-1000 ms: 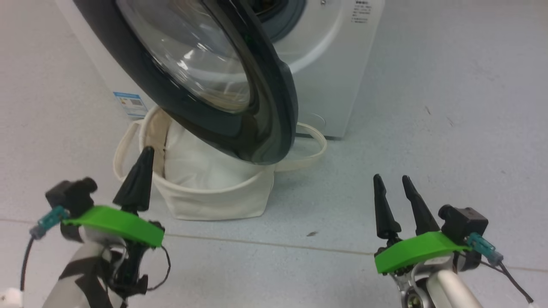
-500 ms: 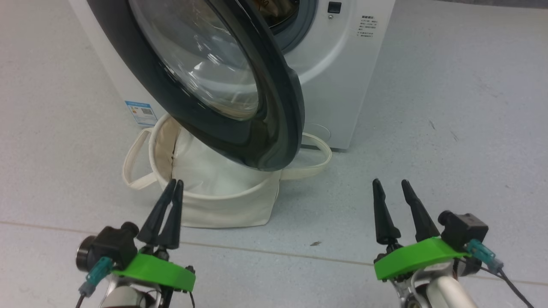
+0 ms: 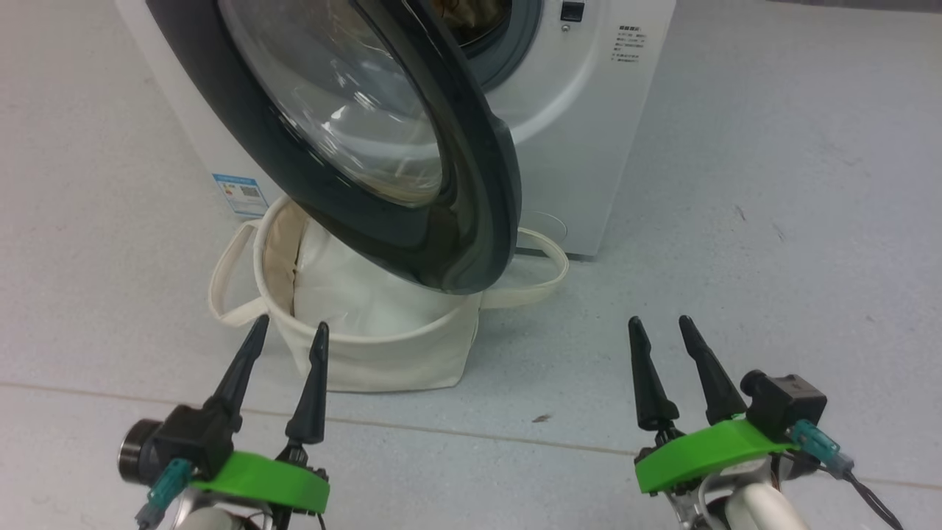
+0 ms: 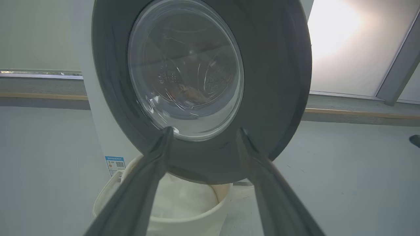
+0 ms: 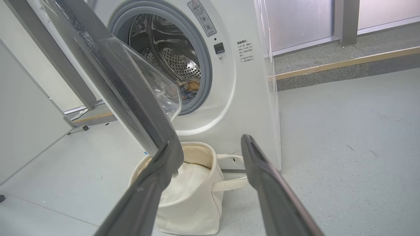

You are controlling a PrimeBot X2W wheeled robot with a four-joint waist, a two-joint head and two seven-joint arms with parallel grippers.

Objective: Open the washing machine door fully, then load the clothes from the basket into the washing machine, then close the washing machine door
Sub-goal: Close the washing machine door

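Left gripper (image 3: pixel 292 322) and right gripper (image 3: pixel 658 319) hung spread, empty; clothes (image 5: pixel 189 89) lay in the washing machine (image 3: pixel 589 132), so closing its door (image 3: pixel 478 221) seemed next.

Bright even light, backlit glare, soft shadows

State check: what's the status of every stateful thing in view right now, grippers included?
washing machine door: open, swung out above the basket.
washing machine: drum mouth uncovered.
clothes: lying inside the drum.
basket: upright on the floor, holding a white liner.
left gripper: open, empty.
right gripper: open, empty.
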